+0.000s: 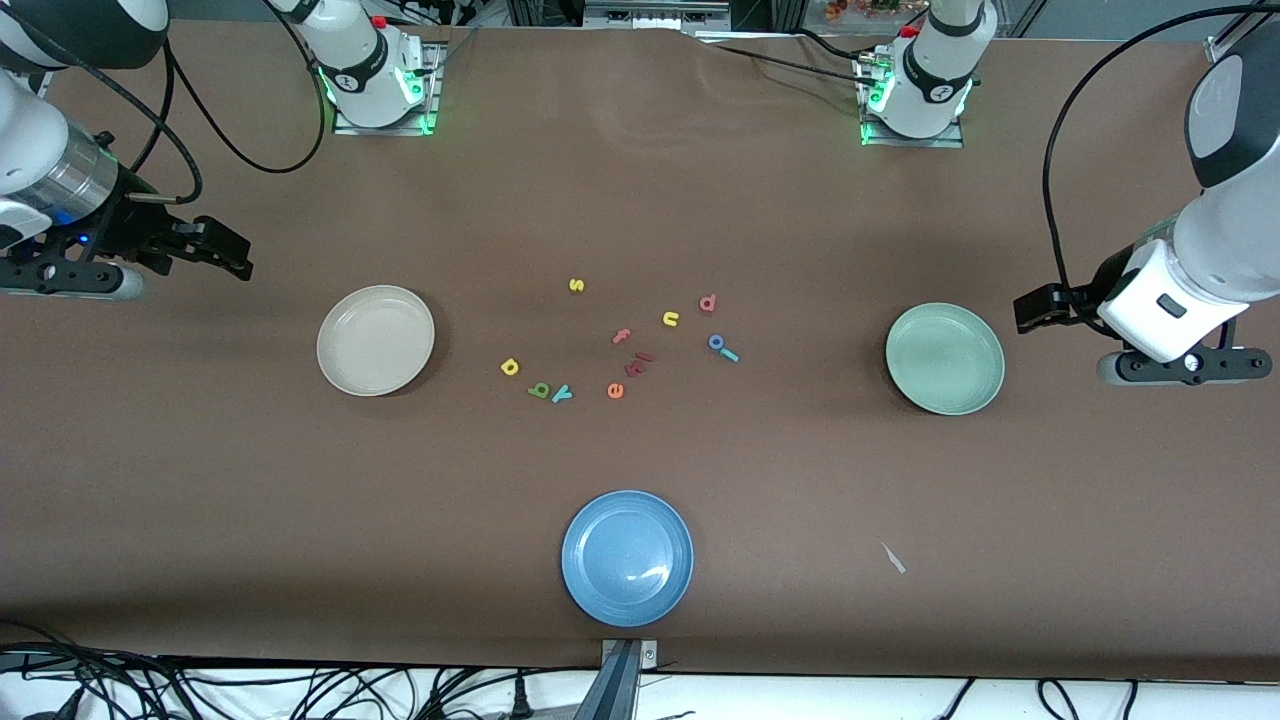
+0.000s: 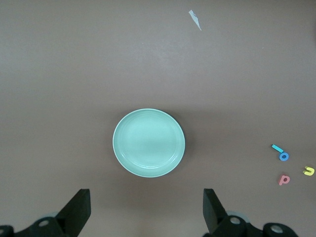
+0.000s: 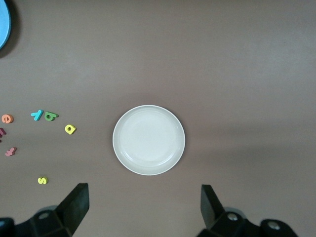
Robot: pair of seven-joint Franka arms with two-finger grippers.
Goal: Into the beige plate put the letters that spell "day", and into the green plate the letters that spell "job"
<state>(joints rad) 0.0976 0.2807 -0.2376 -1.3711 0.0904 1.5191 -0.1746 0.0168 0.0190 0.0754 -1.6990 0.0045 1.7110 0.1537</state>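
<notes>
The beige plate [image 1: 375, 340] [image 3: 148, 139] lies toward the right arm's end, the green plate [image 1: 945, 358] [image 2: 148, 143] toward the left arm's end. Between them lie the yellow a [image 1: 510, 367] [image 3: 70, 129], green d [image 1: 540, 390] [image 3: 50, 116] and teal y [image 1: 562, 394] [image 3: 37, 115] in a row. The blue o [image 1: 716, 342] [image 2: 284, 156], teal j [image 1: 730, 354] [image 2: 277, 147] and pinkish-red b [image 1: 707, 303] [image 2: 284, 179] sit nearer the green plate. My right gripper [image 1: 222, 250] [image 3: 143, 207] hangs open beside the beige plate. My left gripper [image 1: 1035, 310] [image 2: 146, 210] hangs open beside the green plate. Both hold nothing.
A blue plate [image 1: 627, 558] lies near the table's front edge. Among the letters are a yellow s [image 1: 576, 285], yellow u [image 1: 670, 319], pink f [image 1: 621, 336], orange e [image 1: 615, 391] and dark red pieces [image 1: 637, 365]. A paper scrap [image 1: 893, 558] lies nearer the camera than the green plate.
</notes>
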